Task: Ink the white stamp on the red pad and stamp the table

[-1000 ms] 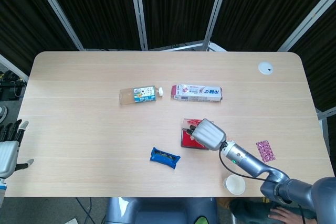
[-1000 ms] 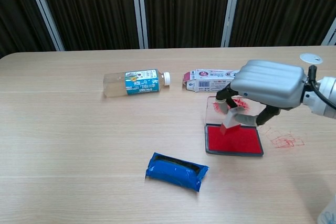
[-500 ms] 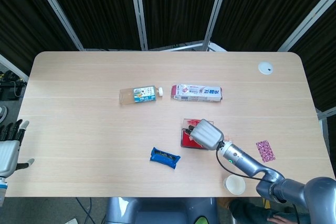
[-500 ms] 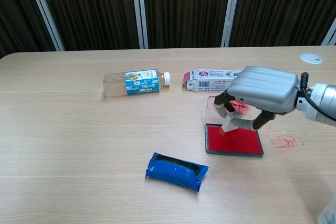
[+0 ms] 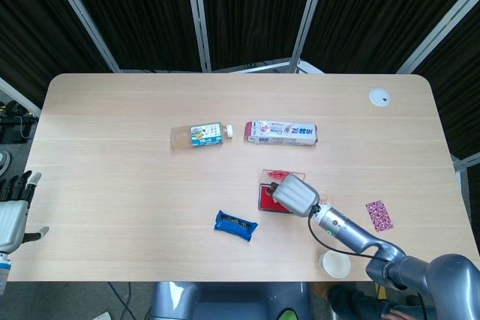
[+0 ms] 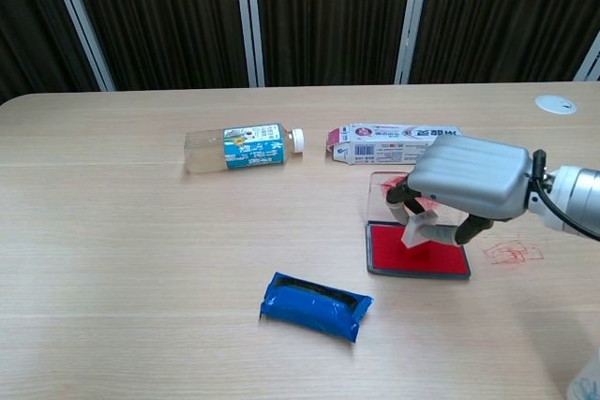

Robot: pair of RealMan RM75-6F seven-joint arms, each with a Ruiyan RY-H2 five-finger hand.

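My right hand (image 6: 466,178) (image 5: 295,194) grips the white stamp (image 6: 419,229) and holds it down on the red pad (image 6: 412,252) (image 5: 266,198), near the pad's middle. The pad's clear lid (image 6: 381,190) stands up at its far edge. Red stamp marks (image 6: 512,252) show on the table to the right of the pad. My left hand (image 5: 10,215) hangs off the table's left edge, fingers apart and holding nothing.
A blue packet (image 6: 315,305) lies in front of the pad. A clear bottle (image 6: 241,148) and a white box (image 6: 380,143) lie further back. A paper cup (image 5: 335,263) and a pink packet (image 5: 379,214) sit at the near right, and a white disc (image 5: 379,97) at the far right.
My right hand has come down and slightly forward, bringing the stamp from above the pad's back edge onto the red surface. The left hand has stayed still.
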